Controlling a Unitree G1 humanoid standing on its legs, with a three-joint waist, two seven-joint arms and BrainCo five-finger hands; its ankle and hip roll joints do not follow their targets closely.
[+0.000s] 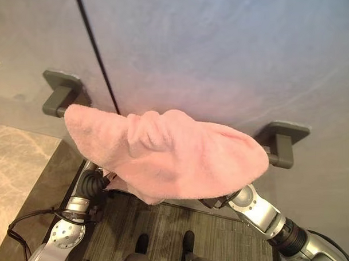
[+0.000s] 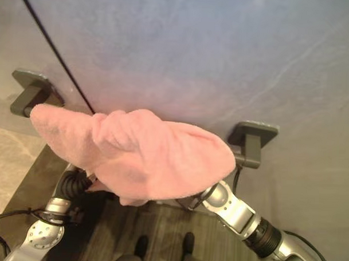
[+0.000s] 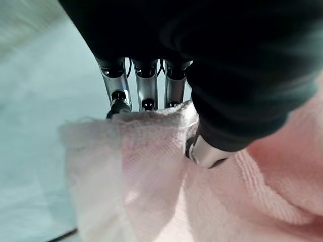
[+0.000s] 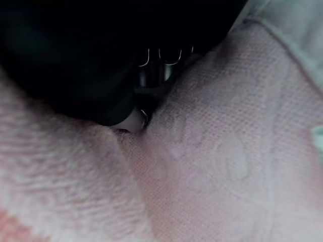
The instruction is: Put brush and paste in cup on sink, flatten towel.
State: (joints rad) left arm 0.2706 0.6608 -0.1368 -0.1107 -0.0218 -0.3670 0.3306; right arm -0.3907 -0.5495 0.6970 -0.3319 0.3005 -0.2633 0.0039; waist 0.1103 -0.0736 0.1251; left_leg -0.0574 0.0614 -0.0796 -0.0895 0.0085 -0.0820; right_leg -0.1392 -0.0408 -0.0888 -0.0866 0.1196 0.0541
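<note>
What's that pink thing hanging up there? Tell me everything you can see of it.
It is a pink terry-cloth towel, soft and fluffy, bunched and wrinkled rather than flat. It is draped between two dark grey wall brackets, spanning from the left one toward the right one, against a grey wall. Its middle humps up in folds and its lower edge sags. Both arms reach up beneath it: the left robot hand has its fingers in the cloth's folded edge, and the right robot hand is buried in the fabric.
</note>
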